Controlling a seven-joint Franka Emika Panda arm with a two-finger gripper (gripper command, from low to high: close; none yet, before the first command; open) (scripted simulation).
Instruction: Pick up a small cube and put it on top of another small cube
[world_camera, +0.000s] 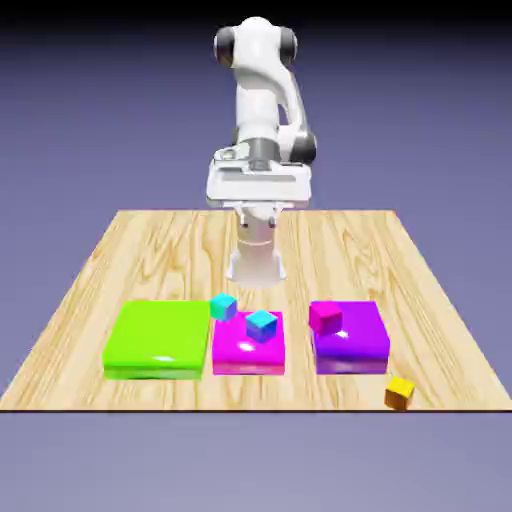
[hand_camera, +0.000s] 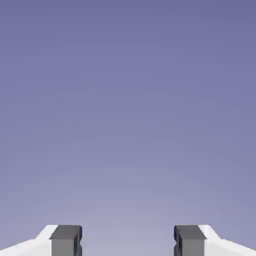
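Small orange-yellow cube (world_camera: 399, 393), darker orange on its side, at lower right; claw's (hand_camera: 128, 241) fingers spread apart.

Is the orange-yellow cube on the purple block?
No, the orange-yellow cube sits apart from the purple block, near the table's front edge.

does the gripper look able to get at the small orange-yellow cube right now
Probably yes: the gripper looks open and holds nothing, and nothing lies on top of the orange-yellow cube, though the arm would likely have to come forward and down.
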